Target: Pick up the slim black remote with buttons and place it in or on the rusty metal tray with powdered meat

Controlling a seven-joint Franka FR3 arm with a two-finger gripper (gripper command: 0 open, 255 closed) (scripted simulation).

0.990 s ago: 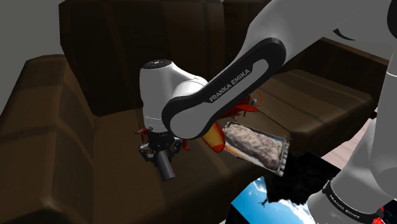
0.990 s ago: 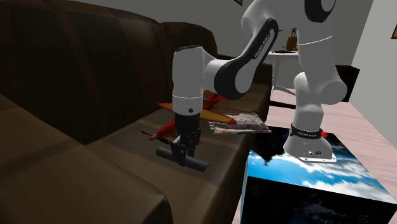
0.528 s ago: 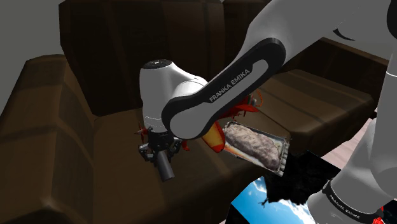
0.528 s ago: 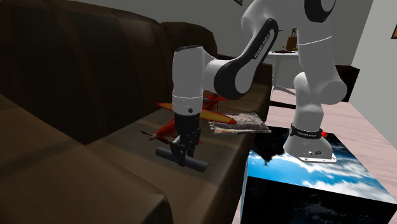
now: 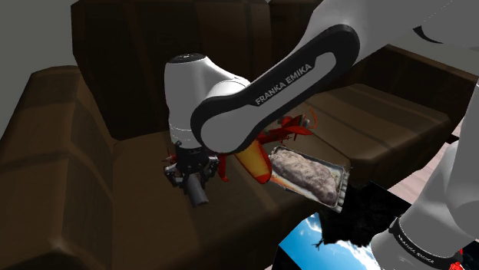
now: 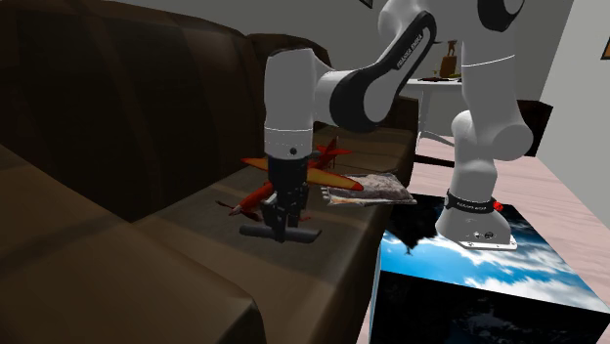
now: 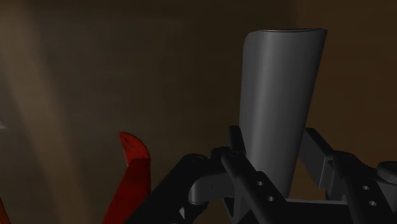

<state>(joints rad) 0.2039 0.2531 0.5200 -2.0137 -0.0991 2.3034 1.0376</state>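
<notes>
My gripper point(image 6: 282, 223) is shut on the slim dark remote point(image 6: 281, 236), which lies level across the fingers, close over the brown sofa seat point(image 6: 196, 235). In the shoulder view the gripper point(image 5: 191, 177) points down with the remote point(image 5: 199, 192) sticking out below it. The wrist view has the remote point(image 7: 278, 102) as a grey slab clasped between both fingers point(image 7: 236, 147). The rusty tray point(image 5: 343, 186) with powdered meat point(image 5: 305, 170) rests on the seat toward the shoulder view's right, and in the second exterior view the tray point(image 6: 374, 199) lies beyond the gripper.
A red and orange toy plane point(image 5: 256, 159) sits on the seat between the gripper and the tray; its red part point(image 7: 132, 170) is near the fingers. The sofa back point(image 6: 127, 107) rises behind. The sky-patterned stand point(image 6: 479, 283) borders the seat's front edge.
The hand has risen a little and turned. The remote, earlier slanted with one end low, now hangs level in the fingers.
</notes>
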